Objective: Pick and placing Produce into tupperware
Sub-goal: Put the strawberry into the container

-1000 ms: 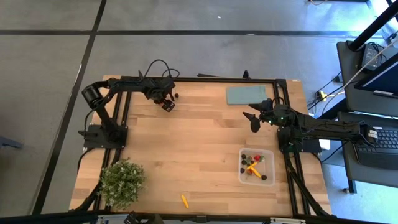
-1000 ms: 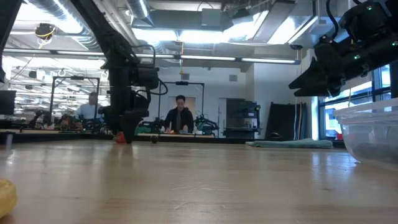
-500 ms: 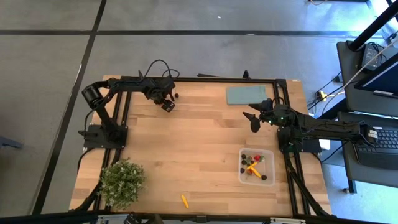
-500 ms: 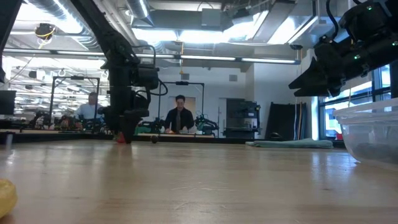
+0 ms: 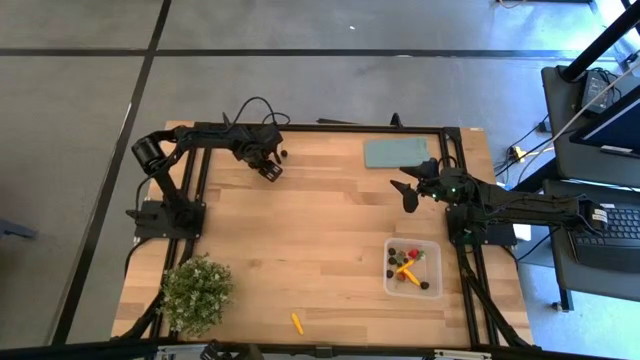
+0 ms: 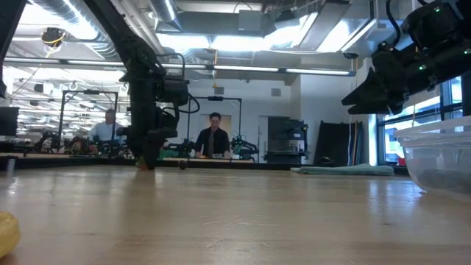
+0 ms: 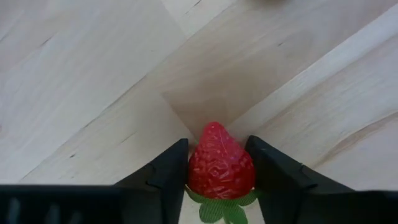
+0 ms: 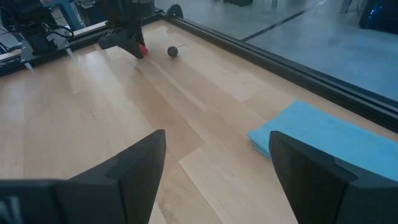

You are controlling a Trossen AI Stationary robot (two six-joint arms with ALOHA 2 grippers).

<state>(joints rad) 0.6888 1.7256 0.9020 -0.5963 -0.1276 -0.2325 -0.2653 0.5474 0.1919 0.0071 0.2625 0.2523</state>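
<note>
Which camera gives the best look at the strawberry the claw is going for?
The left wrist view: the strawberry fills the gap between the left claw fingers. From the right wrist it's a far red speck; the high and low views hide it behind the claw.

A bushy green potted plant (image 5: 196, 292) stands on the wooden table (image 5: 310, 235) at about seven o'clock, near the table's corner. A flat teal-grey slab (image 5: 395, 153) lies at about one o'clock, close to the far edge; from table height it shows as a thin pale strip (image 6: 344, 170). Beyond the table, a person in dark clothing (image 6: 214, 138) sits at a bench, and another person (image 6: 109, 126) shows farther off toward nine o'clock.
</note>
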